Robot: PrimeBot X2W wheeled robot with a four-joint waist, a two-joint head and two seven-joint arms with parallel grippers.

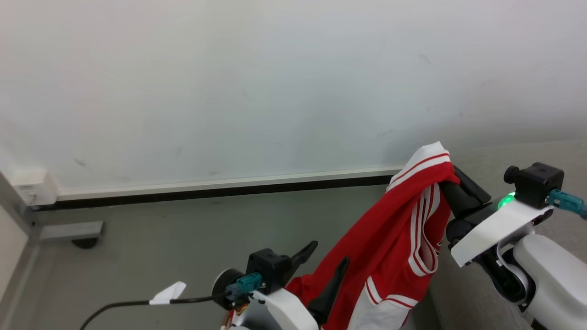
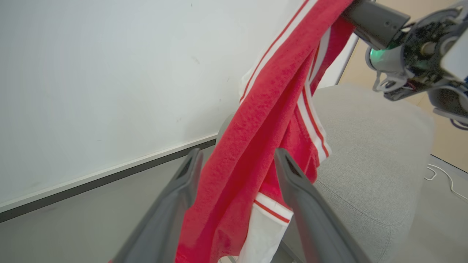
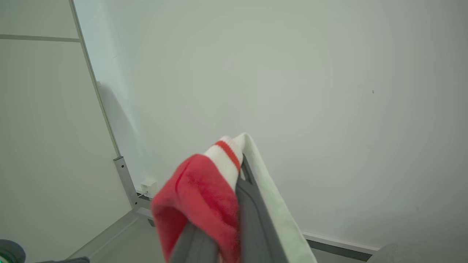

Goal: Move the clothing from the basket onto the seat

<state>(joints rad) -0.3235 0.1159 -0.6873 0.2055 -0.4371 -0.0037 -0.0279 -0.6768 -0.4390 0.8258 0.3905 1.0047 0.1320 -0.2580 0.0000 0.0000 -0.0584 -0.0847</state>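
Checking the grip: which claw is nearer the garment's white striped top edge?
Right. The right claw is shut on the red garment at that edge; the left claw is open lower down, fingers either side of the hanging fabric.

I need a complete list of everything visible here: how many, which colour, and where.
clothing: one, red with white stripes, hanging from the right tool
seat: one, light grey, on the robot's right
wall: one, white, ahead
skirting strip: one, white over black, at wall's foot
wall box: one, white, low far left
floor: one, grey, below wall
cable: one, black, white tag, by left arm
left tool: one, dark, open, fingers astride the clothing
right tool: one, dark, shut on the clothing
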